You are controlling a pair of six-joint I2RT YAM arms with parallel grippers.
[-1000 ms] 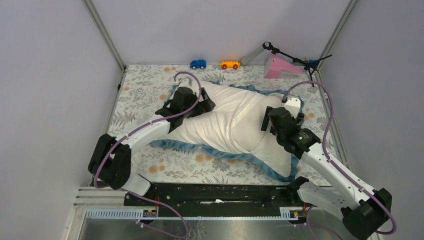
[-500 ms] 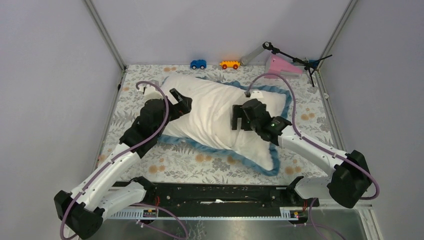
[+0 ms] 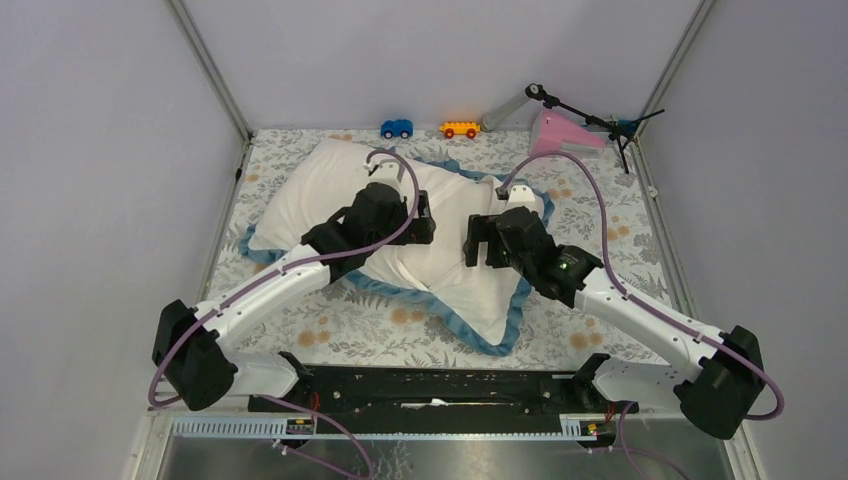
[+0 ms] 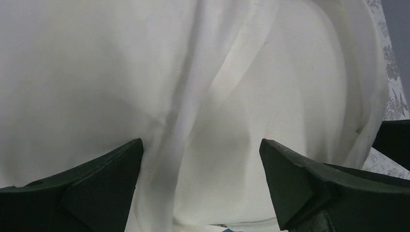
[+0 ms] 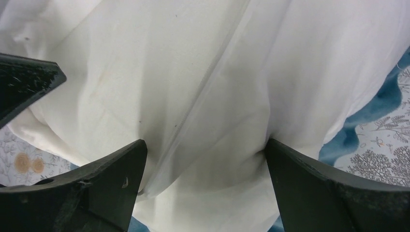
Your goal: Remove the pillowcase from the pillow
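Standing at the table's near edge, I see the pillowcase (image 3: pixel 470 295) lying white face up on the floral cloth (image 3: pixel 620 235). Its long axis runs on a slant from the far-left corner to the near-right one, with blue edging showing along both long sides. The far-left end is plump and rounded, and I take that for the pillow (image 3: pixel 305 190). From above I cannot tell where the cover stops and bare cushion begins, nor which end has the opening. The near-right end lies flatter and limper. Both arms reach in over the middle of the bundle and face each other across it. The left gripper (image 3: pixel 425 218) points right and the right gripper (image 3: pixel 478 240) points left, with a ridge of white fabric between them. Both stand wide apart with nothing between the fingers. Each wrist view shows creased white fabric spread just below the spread tips, close to them, though I cannot say whether they touch it. What matters for the coming move, I think, is that the fabric lies straight below both grippers. The plump end is up and to the left, nearer the left arm, and the slack end is down and to the right, nearer the right arm. Any pull would best follow that slant.
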